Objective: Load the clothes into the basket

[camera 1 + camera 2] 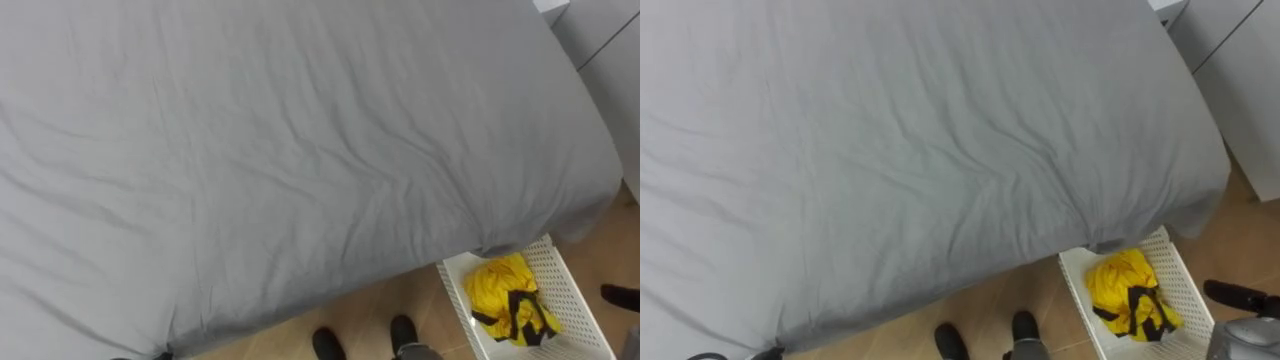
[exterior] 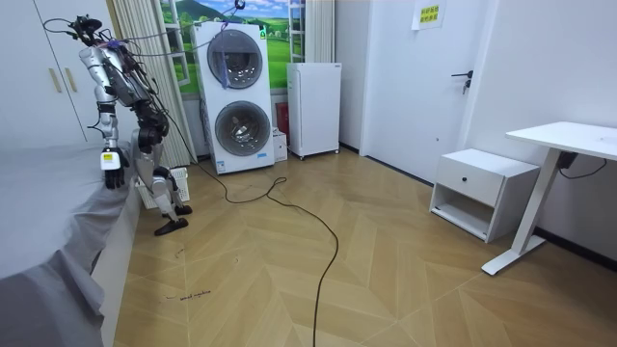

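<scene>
The robot stood at the side of a big bed (image 1: 280, 150) with a wrinkled grey sheet over it. On the wood floor (image 2: 386, 260), just beside the bed's corner and on the robot's right, sat a white basket (image 1: 566, 280) with little holes in its walls. One end of the basket was tucked a bit under the hanging sheet. The clothes (image 1: 508, 298), a yellow bundle with black parts, lay inside the basket, bunched up near the middle. A small dark bit of the right hand (image 1: 1238, 294) poked in from the edge, near the basket but not touching the clothes, and I could not tell if it was loose or closed. In the room view the robot was at the room view's left, standing up and facing the bed, with the basket down by its legs. Its left hand (image 2: 113, 166) hung low over the edge of the bed, and it looked too small to tell if it was loose or closed. Behind the robot stood two washing machines (image 2: 238, 96), one on top of the other, and next to them a white box-shaped cabinet (image 2: 314, 108). On the room view's right were a low white drawer unit (image 2: 482, 188) and a white desk (image 2: 569, 135), both well apart from the robot.
</scene>
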Controlling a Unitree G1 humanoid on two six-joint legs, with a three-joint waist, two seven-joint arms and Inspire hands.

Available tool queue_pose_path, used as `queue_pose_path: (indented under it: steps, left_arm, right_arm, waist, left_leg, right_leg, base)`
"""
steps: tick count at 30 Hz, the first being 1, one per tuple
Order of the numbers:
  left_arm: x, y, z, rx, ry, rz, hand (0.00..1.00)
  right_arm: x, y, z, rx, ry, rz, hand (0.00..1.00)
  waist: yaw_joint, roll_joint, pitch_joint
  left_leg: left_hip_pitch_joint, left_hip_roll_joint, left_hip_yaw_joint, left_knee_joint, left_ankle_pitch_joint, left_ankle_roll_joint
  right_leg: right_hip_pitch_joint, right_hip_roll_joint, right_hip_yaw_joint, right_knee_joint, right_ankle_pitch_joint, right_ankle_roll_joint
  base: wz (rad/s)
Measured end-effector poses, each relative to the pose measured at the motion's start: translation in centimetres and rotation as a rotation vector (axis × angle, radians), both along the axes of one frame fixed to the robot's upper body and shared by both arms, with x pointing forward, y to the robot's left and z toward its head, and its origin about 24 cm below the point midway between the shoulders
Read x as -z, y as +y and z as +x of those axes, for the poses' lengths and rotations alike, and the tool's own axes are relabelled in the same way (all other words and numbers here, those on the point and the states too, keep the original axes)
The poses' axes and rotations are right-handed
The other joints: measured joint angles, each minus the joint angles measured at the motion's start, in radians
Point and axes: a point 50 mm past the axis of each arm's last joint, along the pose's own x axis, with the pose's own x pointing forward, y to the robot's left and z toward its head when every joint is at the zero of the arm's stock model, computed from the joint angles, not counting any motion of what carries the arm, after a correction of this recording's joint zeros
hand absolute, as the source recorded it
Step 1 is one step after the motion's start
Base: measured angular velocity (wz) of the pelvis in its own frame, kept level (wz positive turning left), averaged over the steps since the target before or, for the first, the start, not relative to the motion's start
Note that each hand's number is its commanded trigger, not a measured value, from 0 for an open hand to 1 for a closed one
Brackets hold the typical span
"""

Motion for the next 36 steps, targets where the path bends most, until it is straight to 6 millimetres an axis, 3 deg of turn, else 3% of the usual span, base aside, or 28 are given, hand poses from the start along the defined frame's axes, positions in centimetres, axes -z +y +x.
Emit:
queue_pose_path:
  steps: [9,12,18,20,22,28,34,36]
  left_arm:
    - [0.0,0.4,-0.2,0.01,0.006,0.001,0.0]
    - [-0.1,0.5,-0.3,0.008,0.006,0.004,0.0]
    - [0.2,0.8,-2.0,0.016,0.035,0.02,0.0]
    - [0.3,1.0,-3.0,0.031,0.053,0.032,0.0]
    - [0.4,1.0,-3.7,0.022,0.064,0.032,0.0]
    - [0.5,0.7,-4.5,0.038,0.06,0.06,0.0]
    - [0.6,-0.1,-4.3,0.056,0.055,0.104,0.0]
    - [0.7,-0.4,-4.3,0.062,0.055,0.107,0.0]
  right_arm:
    - [0.6,0.0,-1.0,-0.003,0.044,-0.002,0.0]
    - [1.1,-0.1,-2.1,0.012,0.07,0.004,0.0]
    - [2.6,0.3,-4.6,0.073,0.099,0.062,0.0]
    - [3.8,1.3,-5.7,0.085,0.097,0.127,0.0]
    - [4.9,2.8,-6.4,0.087,0.088,0.188,0.0]
    - [8.0,6.7,-10.2,0.008,0.183,0.343,0.0]
    - [9.6,10.0,-11.1,-0.088,0.209,0.479,0.0]
    - [9.9,10.8,-11.2,-0.125,0.217,0.517,0.0]
  waist:
    - [0.001,-0.01,-0.0042]
    - [0.002,-0.018,-0.0081]
    - [0.011,-0.047,-0.0234]
    - [0.02,-0.061,-0.0317]
    - [0.019,-0.069,-0.0349]
    - [0.018,-0.091,-0.0356]
    - [0.024,-0.113,-0.0239]
    - [0.026,-0.115,-0.0241]
  left_leg:
    - [0.016,0.0,-0.008,-0.002,0.0,0.0]
    - [0.037,0.001,-0.023,-0.009,0.002,-0.003]
    - [0.136,0.003,-0.054,-0.018,0.001,-0.005]
    - [0.19,0.006,-0.068,-0.026,-0.006,-0.017]
    - [0.234,0.003,-0.089,-0.049,-0.009,-0.022]
    - [0.338,-0.01,-0.157,-0.085,-0.013,-0.03]
    - [0.383,-0.019,-0.195,-0.09,-0.014,-0.032]
    - [0.392,-0.021,-0.205,-0.09,-0.015,-0.033]
  right_leg:
    - [0.027,0.006,-0.012,-0.019,0.0,0.0]
    - [0.06,0.007,-0.028,-0.035,0.001,0.0]
    - [0.208,0.013,-0.064,-0.126,0.007,-0.001]
    - [0.282,0.02,-0.069,-0.173,0.007,-0.001]
    - [0.332,0.023,-0.086,-0.194,0.007,-0.001]
    - [0.475,0.022,-0.138,-0.247,0.007,0.002]
    - [0.554,0.017,-0.176,-0.275,0.006,0.004]
    - [0.563,0.017,-0.186,-0.277,0.006,0.004]
  base:
    - [0.03]
    - [0.14]
    - [0.16]
    - [0.09]
    - [0.2]
    - [0.32]
    - [0.21]
    - [0.15]
